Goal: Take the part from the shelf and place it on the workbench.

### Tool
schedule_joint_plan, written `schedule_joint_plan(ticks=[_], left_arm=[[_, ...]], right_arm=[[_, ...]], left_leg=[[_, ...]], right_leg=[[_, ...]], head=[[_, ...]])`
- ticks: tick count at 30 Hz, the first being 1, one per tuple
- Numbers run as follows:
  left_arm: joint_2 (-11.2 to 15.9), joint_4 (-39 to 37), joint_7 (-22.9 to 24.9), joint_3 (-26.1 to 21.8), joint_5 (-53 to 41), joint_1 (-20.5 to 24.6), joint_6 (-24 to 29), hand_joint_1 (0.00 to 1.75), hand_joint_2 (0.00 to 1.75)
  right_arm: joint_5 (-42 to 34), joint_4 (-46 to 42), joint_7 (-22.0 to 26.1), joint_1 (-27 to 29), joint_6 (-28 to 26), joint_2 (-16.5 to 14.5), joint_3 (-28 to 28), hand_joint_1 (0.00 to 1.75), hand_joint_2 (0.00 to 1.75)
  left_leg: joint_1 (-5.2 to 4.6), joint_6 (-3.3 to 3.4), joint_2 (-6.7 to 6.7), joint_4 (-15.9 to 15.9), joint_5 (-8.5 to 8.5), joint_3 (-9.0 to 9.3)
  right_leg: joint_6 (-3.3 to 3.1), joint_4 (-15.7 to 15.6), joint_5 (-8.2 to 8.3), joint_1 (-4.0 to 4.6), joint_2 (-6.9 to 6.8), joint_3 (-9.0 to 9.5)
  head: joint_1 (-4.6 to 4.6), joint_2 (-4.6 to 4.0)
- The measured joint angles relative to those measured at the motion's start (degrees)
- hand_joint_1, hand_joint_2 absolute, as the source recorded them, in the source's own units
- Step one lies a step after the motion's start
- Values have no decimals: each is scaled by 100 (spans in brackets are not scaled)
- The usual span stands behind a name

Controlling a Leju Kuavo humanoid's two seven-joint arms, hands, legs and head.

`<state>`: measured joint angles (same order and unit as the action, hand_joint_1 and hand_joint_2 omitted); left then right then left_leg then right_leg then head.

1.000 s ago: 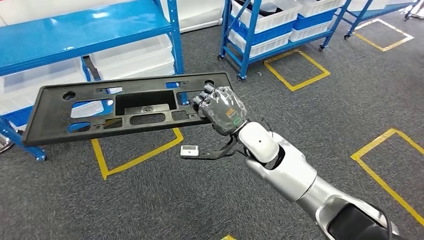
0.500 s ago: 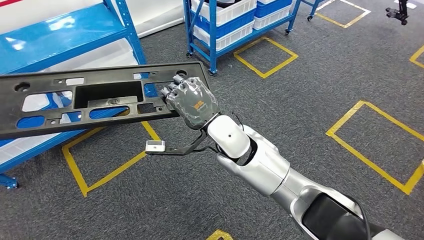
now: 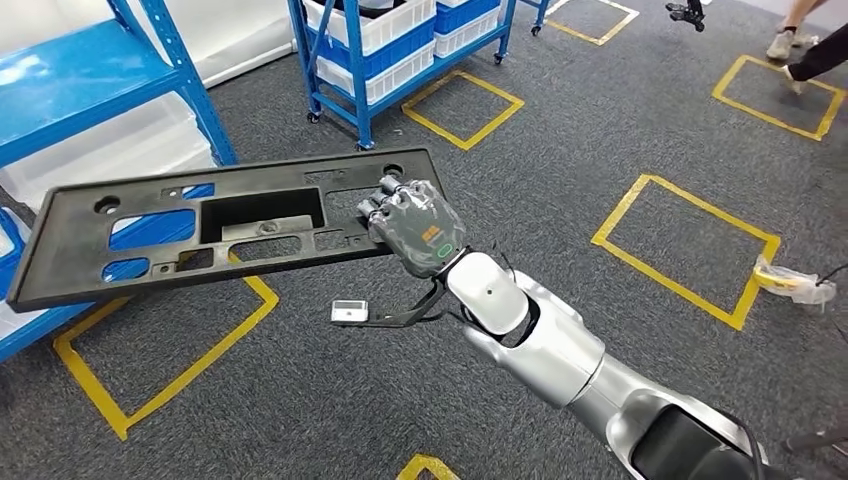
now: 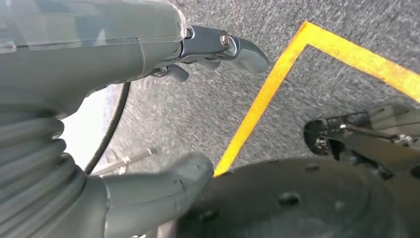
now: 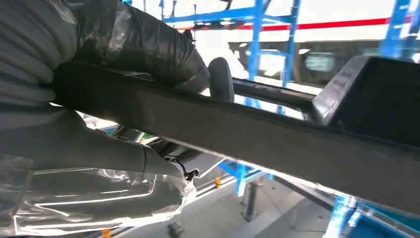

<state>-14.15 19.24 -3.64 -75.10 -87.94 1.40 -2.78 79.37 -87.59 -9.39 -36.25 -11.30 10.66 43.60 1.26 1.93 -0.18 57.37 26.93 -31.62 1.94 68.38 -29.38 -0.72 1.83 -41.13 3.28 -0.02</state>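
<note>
While the right hand (image 3: 415,225) clamps one end of the long black part (image 3: 215,235), its far end hangs out beside the blue shelf (image 3: 95,75). Stiff, light-looking plastic, yet leverage strains that end grip. Left hand (image 4: 124,124) empty, fingers apart.

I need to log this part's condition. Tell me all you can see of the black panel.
The black panel is a long, flat piece, plastic by its look, with a raised rim, one large rectangular opening, several smaller slots and round holes. It hangs roughly level above the grey carpet, gripped at one end by the right hand. Nothing else touches it.
</note>
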Motion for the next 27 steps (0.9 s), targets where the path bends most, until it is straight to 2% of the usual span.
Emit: schedule_joint_plan(ticks=[1, 2, 3, 4, 6, 8, 9, 11, 12, 13, 15, 16, 17, 18, 19, 20, 22, 24, 26, 27], left_arm=[[1, -16, 24, -1, -10, -5, 13, 0, 175], [2, -27, 44, -1, -18, -6, 29, 0, 175], [2, -36, 64, 0, -21, -5, 42, 0, 175], [2, -44, 80, 0, -24, -2, 54, 0, 175], [4, -56, 104, 0, -32, 4, 65, 0, 175], [10, -60, 120, 0, -42, 8, 72, 0, 175], [14, -62, 130, 0, -48, 11, 75, 0, 175], [19, -64, 143, 0, -64, 22, 77, 0, 175], [26, -64, 129, 0, -77, 23, 62, 0, 175], [41, -64, 98, 2, -89, 22, 26, 0, 175], [94, -64, 8, 7, -108, 12, -89, 0, 175], [122, -64, -24, 9, -110, 7, -145, 0, 175], [146, -63, -44, 10, -111, 5, -186, 0, 175], [164, -62, -54, 12, -111, 1, -213, 0, 175], [173, -62, -59, 12, -111, -2, -229, 0, 175], [179, -62, -63, 13, -111, -3, -240, 0, 175], [191, -62, -67, 13, -111, -9, -249, 0, 175], [201, -62, -70, 15, -112, -2, -254, 0, 175], [203, -61, -72, 17, -114, 16, -262, 0, 175], [204, -60, -70, 18, -115, 22, -266, 0, 175]], right_arm=[[-14, -49, 15, 56, -25, 72, -30, 175, 175], [-31, -96, 32, 123, -43, 147, -63, 175, 175], [-46, -142, 53, 185, -55, 219, -98, 175, 175], [-62, -181, 74, 235, -61, 285, -131, 175, 175], [-87, -251, 102, 298, -64, 407, -205, 175, 175], [-112, -313, 115, 338, -71, 494, -284, 175, 175], [-127, -341, 124, 358, -79, 536, -320, 175, 175], [-161, -401, 152, 403, -95, 621, -372, 175, 175], [-174, -431, 168, 419, -96, 660, -391, 175, 175], [-183, -457, 182, 431, -88, 683, -403, 175, 175], [-191, -490, 198, 445, -67, 702, -415, 175, 175], [-195, -496, 201, 453, -57, 703, -415, 175, 175], [-198, -500, 202, 462, -49, 704, -415, 175, 175], [-202, -502, 203, 471, -42, 706, -415, 175, 175], [-202, -503, 203, 478, -34, 711, -416, 175, 175], [-203, -509, 203, 485, -25, 716, -419, 175, 175], [-208, -531, 202, 489, -9, 726, -433, 175, 175], [-217, -562, 201, 493, -1, 736, -450, 175, 175], [-222, -586, 202, 511, 3, 776, -466, 175, 175], [-222, -594, 203, 521, 4, 801, -476, 175, 175]], left_leg=[[-5, 11, 78, 2, 5, -1], [-7, 10, 154, 7, 14, 1], [-6, 4, 229, 13, 27, 5], [-4, -7, 297, 22, 43, 12], [-12, -57, 412, 57, 92, 27], [-45, -128, 503, 92, 145, 44], [-61, -161, 552, 93, 164, 58], [-58, -216, 628, 84, 199, 98], [-46, -240, 576, 130, 259, 95], [-34, -258, 464, 280, 378, 42], [-22, -268, 178, 934, 754, -247], [-22, -266, 101, 1341, 926, -445], [-24, -260, 67, 1641, 1007, -600], [-26, -249, 52, 1757, 976, -675], [-26, -230, 36, 1610, 815, -631], [-26, -206, -12, 1275, 585, -498], [-20, -157, -244, 518, 237, -186], [-32, -134, -376, 216, 169, -58], [-39, -91, -273, 171, 133, -35], [-34, -50, -206, 132, 104, -17]], right_leg=[[22, 356, -132, -15, -81, -179], [41, 579, -176, -35, -123, -292], [58, 591, -114, -54, -154, -300], [71, 385, 34, -71, -193, -192], [65, -379, 357, -66, -403, 229], [16, -845, 475, -29, -551, 473], [-16, -881, 457, -7, -542, 481], [-80, -899, 474, -17, -407, 474], [-119, -912, 483, -31, -347, 480], [-164, -928, 496, -46, -292, 485], [-228, -941, 509, -47, -174, 484], [-244, -939, 511, -34, -105, 480], [-249, -936, 511, -21, -27, 479], [-251, -930, 512, -10, 53, 481], [-251, -920, 511, -2, 137, 484], [-248, -908, 510, 1, 217, 486], [-226, -869, 507, 4, 362, 464], [-161, -856, 524, -7, 481, 420], [-75, -880, 560, -27, 574, 393], [-48, -857, 543, -21, 501, 375]], head=[[-2, 0], [-2, 0], [-2, 0], [-2, 0], [-2, 0], [-4, 0], [-5, 0], [-5, 0], [-4, 0], [-6, 0], [-6, 0], [-7, 0], [-7, 0], [-7, 0], [-7, 0], [-7, 0], [-4, 0], [-4, 0], [-6, 0], [-3, 0]])
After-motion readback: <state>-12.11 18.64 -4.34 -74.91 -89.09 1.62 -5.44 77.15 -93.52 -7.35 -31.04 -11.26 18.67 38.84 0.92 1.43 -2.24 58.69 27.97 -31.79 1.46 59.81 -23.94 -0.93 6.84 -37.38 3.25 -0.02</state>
